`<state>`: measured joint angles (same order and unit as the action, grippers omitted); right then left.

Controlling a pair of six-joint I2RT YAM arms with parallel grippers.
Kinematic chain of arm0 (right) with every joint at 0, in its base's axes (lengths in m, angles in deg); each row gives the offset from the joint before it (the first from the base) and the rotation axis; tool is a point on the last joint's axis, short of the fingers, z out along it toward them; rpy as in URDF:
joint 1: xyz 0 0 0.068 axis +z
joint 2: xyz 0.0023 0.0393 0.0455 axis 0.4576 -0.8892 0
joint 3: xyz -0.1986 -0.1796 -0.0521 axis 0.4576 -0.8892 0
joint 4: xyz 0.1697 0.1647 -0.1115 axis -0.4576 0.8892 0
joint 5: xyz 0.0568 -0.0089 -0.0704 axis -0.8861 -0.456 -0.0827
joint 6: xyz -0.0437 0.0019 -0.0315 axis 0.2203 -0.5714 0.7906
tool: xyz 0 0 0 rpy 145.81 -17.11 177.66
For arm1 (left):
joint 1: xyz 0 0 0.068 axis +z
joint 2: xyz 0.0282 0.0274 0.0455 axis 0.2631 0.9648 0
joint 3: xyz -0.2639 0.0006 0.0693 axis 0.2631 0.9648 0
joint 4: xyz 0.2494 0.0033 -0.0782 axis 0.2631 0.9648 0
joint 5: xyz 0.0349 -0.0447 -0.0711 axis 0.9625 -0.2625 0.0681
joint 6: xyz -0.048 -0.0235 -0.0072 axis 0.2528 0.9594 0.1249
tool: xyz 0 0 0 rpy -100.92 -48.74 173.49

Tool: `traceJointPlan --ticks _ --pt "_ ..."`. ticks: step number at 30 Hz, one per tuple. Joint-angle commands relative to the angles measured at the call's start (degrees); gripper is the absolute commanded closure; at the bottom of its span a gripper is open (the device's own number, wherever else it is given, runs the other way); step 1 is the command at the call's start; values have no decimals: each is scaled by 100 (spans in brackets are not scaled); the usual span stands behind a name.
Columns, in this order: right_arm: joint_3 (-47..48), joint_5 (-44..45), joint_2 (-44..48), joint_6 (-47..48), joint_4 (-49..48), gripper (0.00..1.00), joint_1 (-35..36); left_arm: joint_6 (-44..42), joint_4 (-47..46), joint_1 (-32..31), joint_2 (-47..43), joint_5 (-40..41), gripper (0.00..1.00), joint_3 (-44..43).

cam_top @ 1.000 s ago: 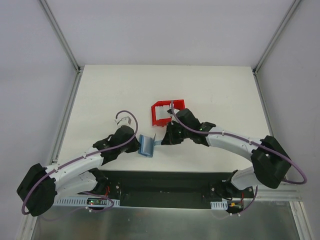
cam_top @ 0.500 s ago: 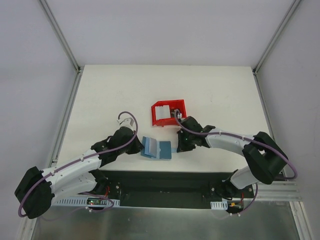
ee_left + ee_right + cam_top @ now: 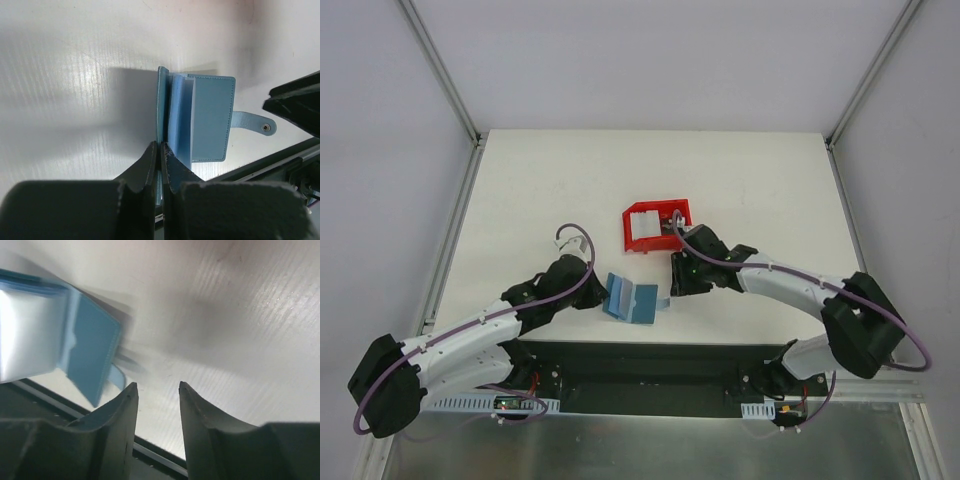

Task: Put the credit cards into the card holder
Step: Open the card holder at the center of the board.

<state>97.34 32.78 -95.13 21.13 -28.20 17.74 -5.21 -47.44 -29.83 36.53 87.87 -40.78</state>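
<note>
The card holder [image 3: 631, 300] lies open on the desk [image 3: 540, 180], low in the overhead view and just left of centre, near the desk's front edge. In the left wrist view its wider teal flap [image 3: 210, 117] lies flat. The other flap rises on edge along the fold, with lighter blue pockets between the two. Its snap tab [image 3: 254, 123] sticks out flat toward the right of that frame.

The left gripper [image 3: 160, 146] has its jaws clenched on the upper edge of the raised flap, pinching it thinly between them. From above, this gripper [image 3: 598, 296] meets the holder from the left.

The right gripper [image 3: 677, 287] sits just right of the holder, near the tab. In its own wrist view its jaws [image 3: 157, 390] stand released, with only bare desk between them. The holder [image 3: 85, 347] appears blurred at the left of that frame.

The credit cards [image 3: 644, 228] show as a pale rectangle inside the red bin [image 3: 655, 207], just above the holder and the right gripper in the overhead view. How many cards lie there cannot be told.
</note>
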Motion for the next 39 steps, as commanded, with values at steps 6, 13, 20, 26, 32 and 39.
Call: traceJointPlan --ticks 6,13,20,26,32,39 --pt "282 -45 1115 -503 -290 50 169 185 126 -194 72 241 100 -168" --pt "1064 77 150 -828 -344 44 811 228 126 -299 196 294 100 -264" --pt "1679 262 -580 -838 -221 39 1268 343 126 -370 55 382 100 -238" --pt "1680 210 -950 -943 -256 39 1356 404 126 -379 -208 496 100 -185" --pt "1829 192 -1153 -934 -256 39 1409 413 126 -379 -218 496 100 -159" --pt "1803 52 -1206 -873 -343 40 1436 536 126 -387 -209 601 100 -27"
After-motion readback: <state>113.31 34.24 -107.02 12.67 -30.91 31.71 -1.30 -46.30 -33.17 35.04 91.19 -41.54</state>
